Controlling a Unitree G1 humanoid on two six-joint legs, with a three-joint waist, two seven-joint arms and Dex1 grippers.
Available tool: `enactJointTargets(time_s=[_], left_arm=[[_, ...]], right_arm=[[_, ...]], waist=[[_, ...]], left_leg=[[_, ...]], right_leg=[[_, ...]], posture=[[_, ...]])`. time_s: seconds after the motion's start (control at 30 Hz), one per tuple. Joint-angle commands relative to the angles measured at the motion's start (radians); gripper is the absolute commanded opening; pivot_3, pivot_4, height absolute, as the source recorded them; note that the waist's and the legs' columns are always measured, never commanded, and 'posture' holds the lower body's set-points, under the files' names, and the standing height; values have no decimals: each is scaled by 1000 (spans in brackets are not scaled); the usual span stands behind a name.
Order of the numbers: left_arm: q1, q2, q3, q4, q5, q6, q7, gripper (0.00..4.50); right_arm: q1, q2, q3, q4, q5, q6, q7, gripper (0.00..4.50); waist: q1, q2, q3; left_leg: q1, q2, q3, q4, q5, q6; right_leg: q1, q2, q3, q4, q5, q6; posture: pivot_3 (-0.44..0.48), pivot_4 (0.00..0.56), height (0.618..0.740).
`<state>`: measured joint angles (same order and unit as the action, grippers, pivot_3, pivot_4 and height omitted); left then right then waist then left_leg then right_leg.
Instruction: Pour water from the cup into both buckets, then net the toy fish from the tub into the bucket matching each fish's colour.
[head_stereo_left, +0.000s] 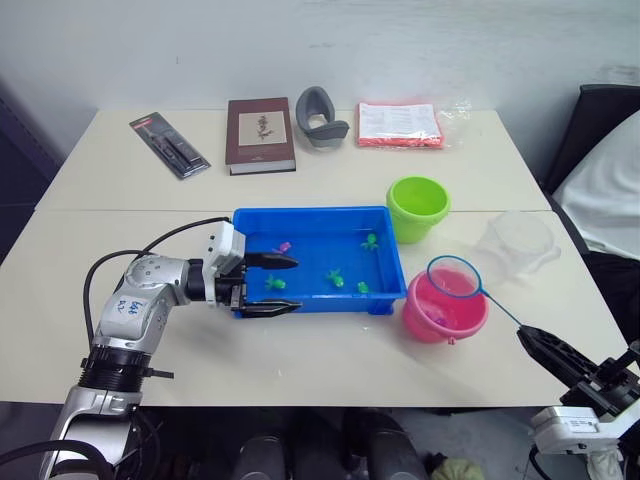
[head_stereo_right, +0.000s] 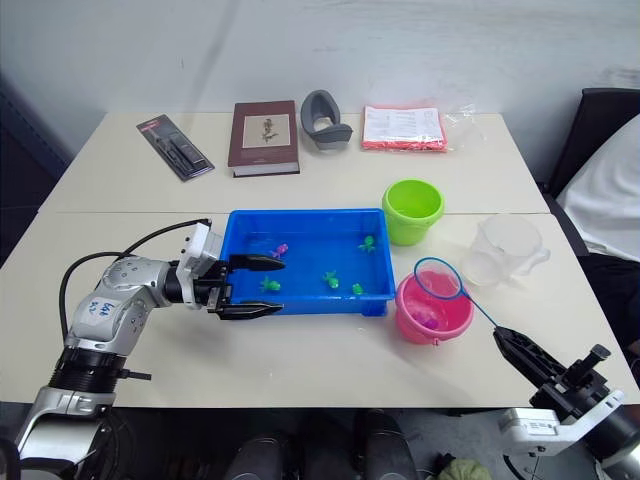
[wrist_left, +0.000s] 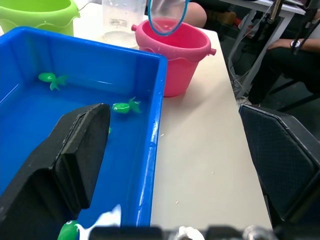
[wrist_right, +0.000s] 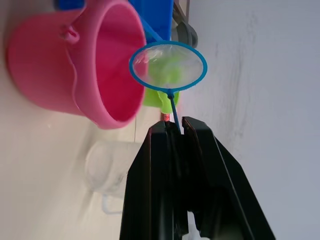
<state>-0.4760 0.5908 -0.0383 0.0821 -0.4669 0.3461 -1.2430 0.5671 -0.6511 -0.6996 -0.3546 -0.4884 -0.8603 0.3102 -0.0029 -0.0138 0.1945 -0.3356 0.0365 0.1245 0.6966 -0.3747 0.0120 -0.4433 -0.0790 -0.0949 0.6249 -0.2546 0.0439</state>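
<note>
Net (head_stereo_left: 455, 277) hovers over pink bucket (head_stereo_left: 440, 318), pinched in right end effector (head_stereo_left: 532, 339); left end effector (head_stereo_left: 270, 284) open.

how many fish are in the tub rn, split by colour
green toy fish: 4
pink toy fish: 1
total in the tub: 5

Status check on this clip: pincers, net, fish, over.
Left pincer open, straddling the bright blue plastic tub's near corner wall. Right pincer shut on the blue-rimmed net, hoop over the pink plastic bucket. Nothing blocking.
</note>
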Motion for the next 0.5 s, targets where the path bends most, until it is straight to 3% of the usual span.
enactJointTargets(time_s=[0.03, 0.2, 0.3, 0.4, 0.5], left_arm=[[15, 11, 39, -29, -12, -11, 17, 4445], [101, 18, 156, -67, -48, -12, 99, 4445], [160, 17, 228, -110, -54, -25, 169, 4445], [244, 41, 296, -167, -47, -29, 219, 4445], [298, 61, 337, -198, -37, -31, 260, 4445]], right_arm=[[5, -72, 52, -70, 290, 131, 88, 0], [-106, -242, 226, -205, 841, 473, 271, 0], [-268, -318, 335, -228, 1034, 671, 334, 0], [-466, -375, 503, -219, 1142, 926, 390, 0], [-652, -327, 651, -179, 1144, 1108, 376, 0]], waist=[[-1, 0, 0], [-22, 0, 0], [-24, -2, 1], [-23, -2, 1], [-20, -4, 0]], left_leg=[[0, 0, 0, 0, 0, 0], [1, 2, 0, -1, 0, 1], [1, 2, 0, 0, 0, 2], [1, 2, -2, 0, 0, 2], [0, 3, -2, 0, 0, 2]], right_leg=[[0, 0, 0, 0, 0, 0], [0, 1, 1, 1, 0, 0], [0, 0, 1, 1, 0, 0], [0, 0, -1, 1, 0, 0], [0, -1, -3, 0, 0, -1]], posture=[[0, 150, 740], [0, 150, 740], [0, 150, 740], [0, 150, 740], [0, 150, 740]])
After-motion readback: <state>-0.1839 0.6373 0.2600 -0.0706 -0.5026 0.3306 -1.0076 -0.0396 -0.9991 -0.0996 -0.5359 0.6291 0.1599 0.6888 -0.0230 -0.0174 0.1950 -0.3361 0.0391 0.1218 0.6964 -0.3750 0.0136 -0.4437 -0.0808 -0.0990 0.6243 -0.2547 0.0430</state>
